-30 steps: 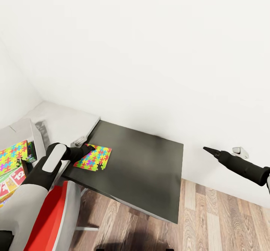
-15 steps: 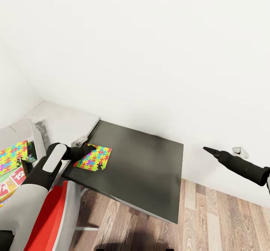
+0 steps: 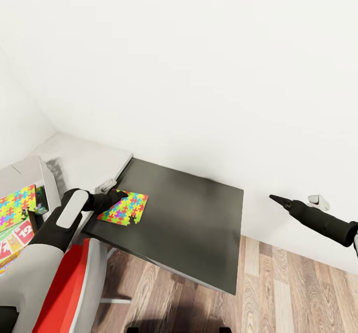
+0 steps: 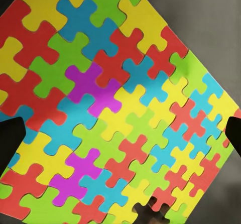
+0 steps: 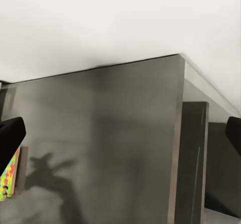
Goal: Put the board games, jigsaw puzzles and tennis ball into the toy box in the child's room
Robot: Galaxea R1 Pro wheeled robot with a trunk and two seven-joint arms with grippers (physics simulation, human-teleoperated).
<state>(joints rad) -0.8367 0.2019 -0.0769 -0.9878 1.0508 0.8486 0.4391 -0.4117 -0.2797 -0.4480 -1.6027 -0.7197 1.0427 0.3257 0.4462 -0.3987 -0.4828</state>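
Lying flat near the left front corner of the dark worktop (image 3: 199, 223), jigsaw puzzle (image 3: 123, 207) with its long axis running from the near edge toward the wall, turned slightly off the worktop's edges. Hovering at the puzzle's left corner, left end effector (image 3: 119, 194), fingers spread wide to either side over the coloured pieces in the left wrist view, gripping nothing. Reaching out well right of the worktop over the wooden floor (image 3: 298, 298), right end effector (image 3: 274, 198), fingers also apart and empty.
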